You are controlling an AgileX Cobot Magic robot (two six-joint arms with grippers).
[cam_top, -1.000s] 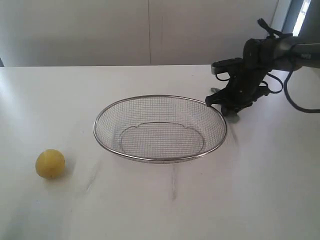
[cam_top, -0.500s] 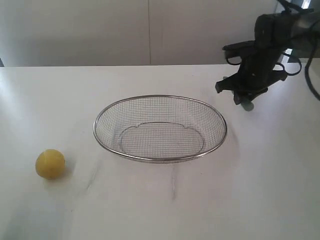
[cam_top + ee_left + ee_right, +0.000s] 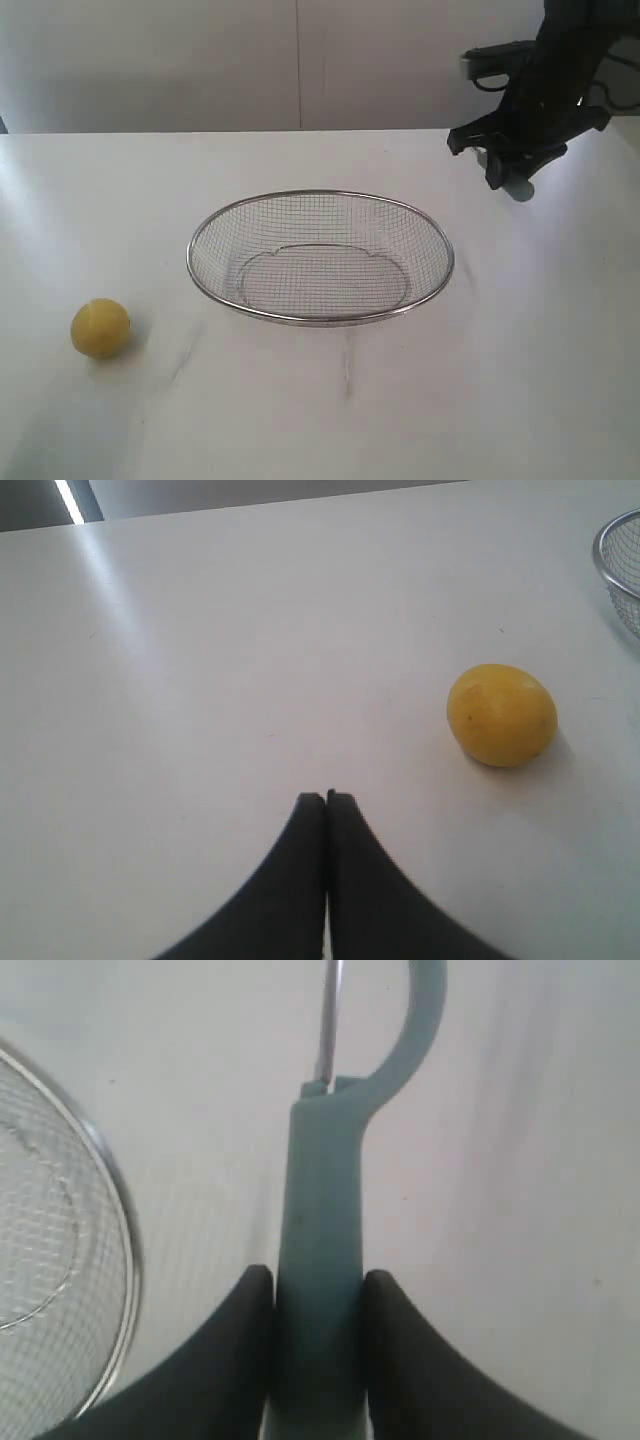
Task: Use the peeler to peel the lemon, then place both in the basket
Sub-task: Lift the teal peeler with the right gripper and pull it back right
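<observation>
The peeler (image 3: 320, 1190) is pinched by its teal handle in the right gripper (image 3: 508, 170), held above the table (image 3: 500, 380) beyond the basket's (image 3: 320, 320) far right rim, a grip the right wrist view shows best. The lemon (image 3: 100, 328) lies at the table's near left, well apart from the basket; only the left wrist view shows the left gripper (image 3: 326, 800), jaws pressed together, empty, near it. The table is white, the wall (image 3: 200, 60) pale.

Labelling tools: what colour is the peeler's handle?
The peeler handle is pale teal-green, clearest in the right wrist view.
</observation>
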